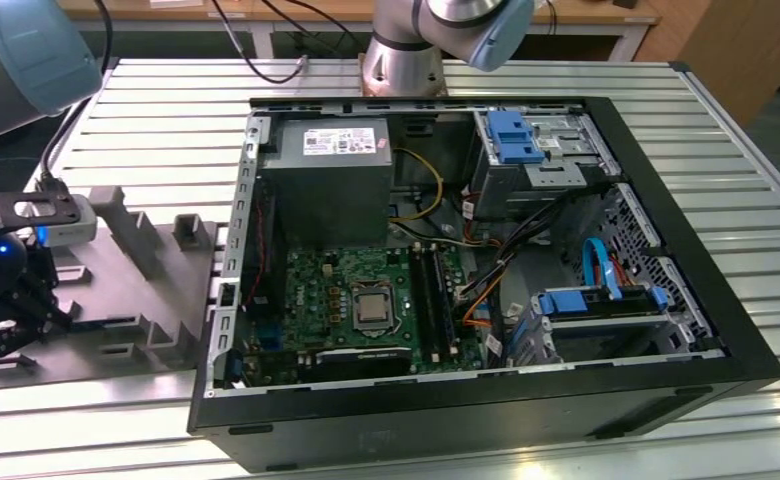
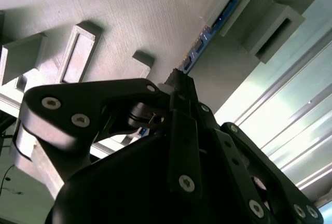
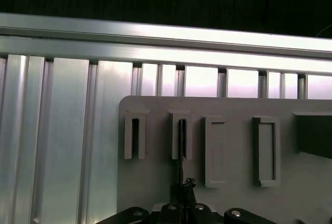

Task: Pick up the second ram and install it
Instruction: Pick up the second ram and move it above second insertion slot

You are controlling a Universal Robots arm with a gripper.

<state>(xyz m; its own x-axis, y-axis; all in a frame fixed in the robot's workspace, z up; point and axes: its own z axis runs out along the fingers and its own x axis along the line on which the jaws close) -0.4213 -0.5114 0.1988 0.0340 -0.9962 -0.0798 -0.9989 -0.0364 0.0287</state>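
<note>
The second ram stands on its thin edge in a narrow raised pocket of a grey holder plate, its blue-green board running straight out from the tips of the pincer. In the first wrist view the second ram reads as a dark sliver that leaves the pocket and ends right at the pincer. The pincer is drawn narrow, its two black fingers pressed together on the near end of the stick, while the far end sits in the pocket. To either side of that pocket on the holder plate lie a like narrow pocket and two wider frames, all just ahead of the pincer. The plate rests on a slatted metal desk, which stretches beyond the plate, away from the pincer. In the exterior view the pincer hangs low over the holder plate, with a small grey camera box just above it on the wrist. Well apart from the pincer, toward the exterior view's right, an open black computer case lies on the desk, with a green motherboard inside it.
</note>
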